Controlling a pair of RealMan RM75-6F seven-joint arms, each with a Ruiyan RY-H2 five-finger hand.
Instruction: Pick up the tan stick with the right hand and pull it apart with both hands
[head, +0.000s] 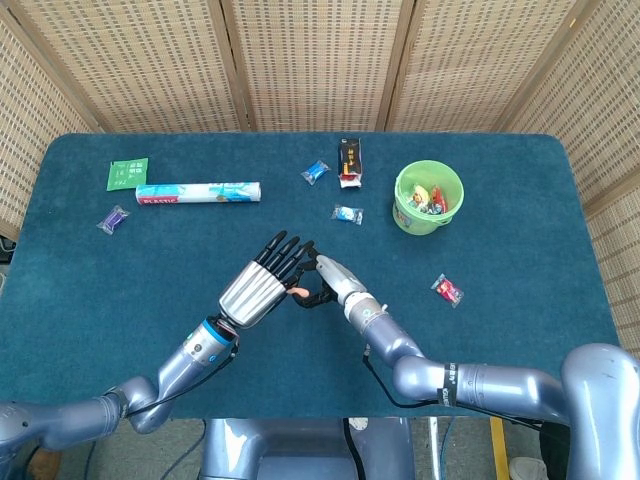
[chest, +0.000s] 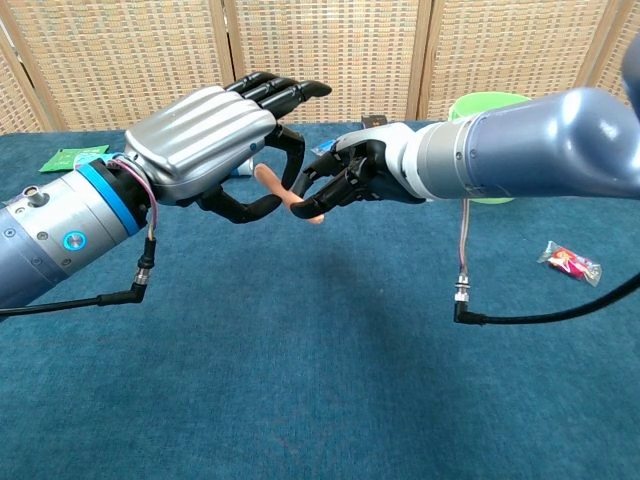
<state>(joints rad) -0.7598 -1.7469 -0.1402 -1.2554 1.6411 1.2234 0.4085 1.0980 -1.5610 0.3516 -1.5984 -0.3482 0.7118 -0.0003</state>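
The tan stick (head: 300, 292) (chest: 264, 178) hangs above the table's middle, slanting down to the right in the chest view. My right hand (head: 328, 282) (chest: 350, 178) pinches its right end in dark fingertips. My left hand (head: 258, 285) (chest: 205, 135) faces it from the left. Its thumb and one bent finger ring the stick's left part and pinch it, while its other fingers point straight out above. The stick's tip pokes out past the left thumb, and its middle shows between the hands.
A green bucket (head: 428, 198) (chest: 485, 102) of sweets stands at the back right. A red candy (head: 447, 290) (chest: 568, 262) lies right of my hands. Further back lie a white tube (head: 198, 192), a green packet (head: 127, 173), a black box (head: 349, 160) and small wrapped candies (head: 347, 214).
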